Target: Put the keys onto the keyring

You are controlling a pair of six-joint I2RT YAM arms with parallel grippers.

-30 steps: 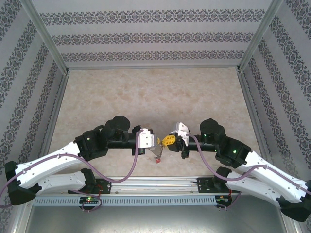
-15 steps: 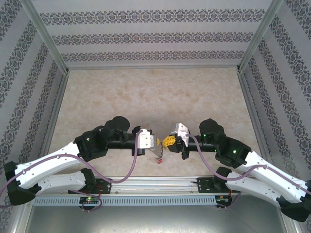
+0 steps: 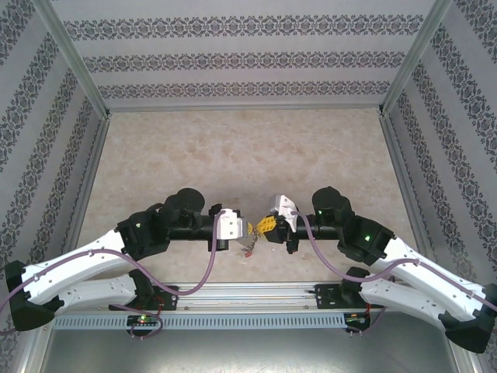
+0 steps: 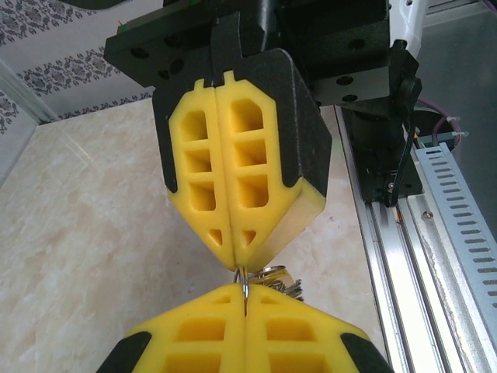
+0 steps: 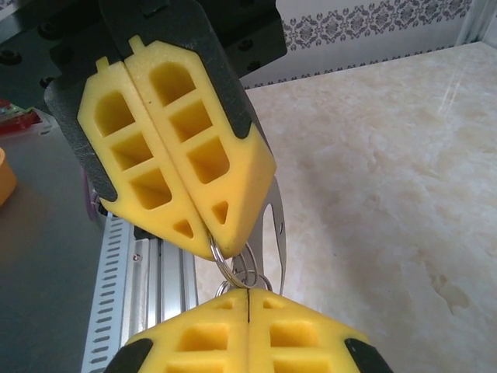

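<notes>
Counter (image 3: 233, 148), nr front edge: L fingers (image 4: 194, 338) & R fingers (image 5: 303, 338) meet tip-to-tip, both clamped tight on thin wire of keyring (image 5: 277, 225), held up btwn them. R wrist cam shows its grey strip. L wrist cam shows keys (image 4: 281, 281) bunched behind.

From above, the hanging keys (image 3: 250, 249) are too small for me to tell apart. On the left wrist camera the pads (image 4: 233, 179) hide all but a sliver of ring (image 4: 245, 284), and the bottom edge crops the nearer pair.
</notes>
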